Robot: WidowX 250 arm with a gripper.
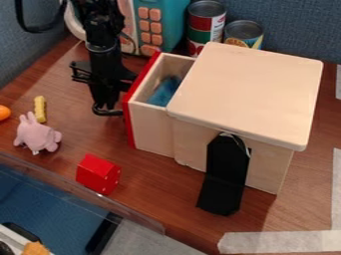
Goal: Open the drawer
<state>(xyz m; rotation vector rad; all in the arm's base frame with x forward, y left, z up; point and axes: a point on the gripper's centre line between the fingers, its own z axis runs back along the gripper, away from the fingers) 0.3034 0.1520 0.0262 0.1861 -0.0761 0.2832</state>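
"White tape point(279, 242) lies nearest us, lower right of the frame. Where's the drawer?"

"Centre left, a pale wooden drawer point(152, 127) with a red front point(128, 119), standing partly out of its boxy wooden cabinet point(246, 94). Soft-looking blue material point(164, 90) sits inside."

"And the black gripper point(108, 107)?"

"Just beside the red front, left of it. Whether its fingers are apart or together, I can't tell."

"How will the drawer handle?"

"Light and rigid, I'd guess; smooth, maybe sticking if pulled askew. Take the black loop handle on the front and draw straight out."

"Underneath?"

"Brown wood-grain worktop point(163, 184), a pink plush toy point(37, 135) at left. Blue-grey partitions point(286, 27) stand behind."
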